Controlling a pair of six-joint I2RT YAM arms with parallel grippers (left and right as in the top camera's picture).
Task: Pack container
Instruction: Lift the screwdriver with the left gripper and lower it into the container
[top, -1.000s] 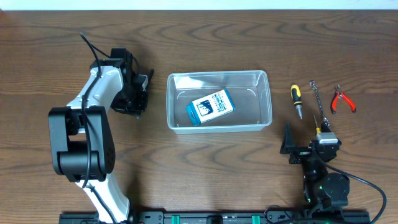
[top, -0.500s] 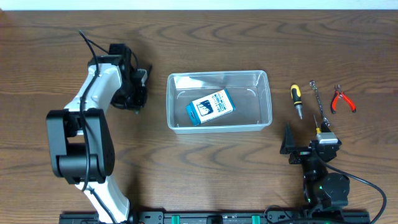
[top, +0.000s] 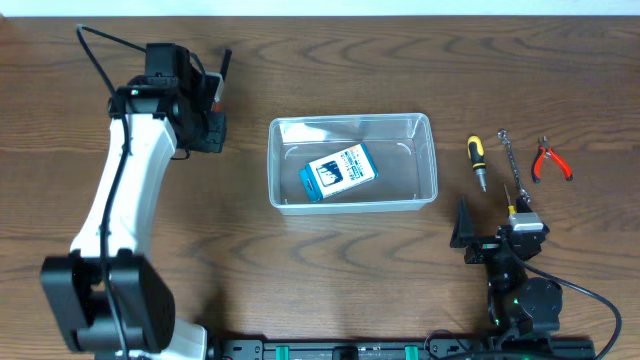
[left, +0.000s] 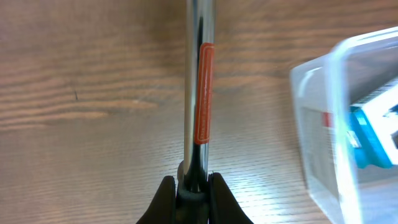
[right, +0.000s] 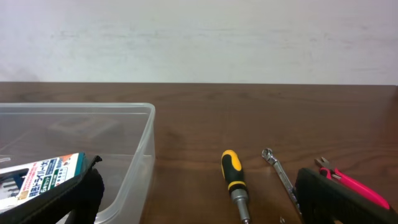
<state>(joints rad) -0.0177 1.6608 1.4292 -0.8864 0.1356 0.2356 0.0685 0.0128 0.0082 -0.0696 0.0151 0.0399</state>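
Note:
The container (top: 350, 118) is a clear rectangular tub at the table's middle, with a blue-and-white box (top: 340, 171) lying in it. My left gripper (top: 213, 102) is left of the tub, raised, and shut on a shiny metal hand tool (top: 222, 68) with an orange label. In the left wrist view the tool (left: 200, 93) runs straight out from the jaws (left: 191, 186), and the tub's corner (left: 336, 124) is to the right. My right gripper (top: 490, 230) is open and empty near the front edge, right of the tub (right: 143, 143).
A yellow-and-black screwdriver (top: 477, 160), a thin metal wrench (top: 511, 165) and red pliers (top: 550, 160) lie on the wood right of the tub. They also show in the right wrist view: screwdriver (right: 233, 177), wrench (right: 277, 171), pliers (right: 348, 183).
My left arm has risen and swung back and to the left, away from the spot beside the tub, with the metal tool in its jaws. The right arm has not moved.

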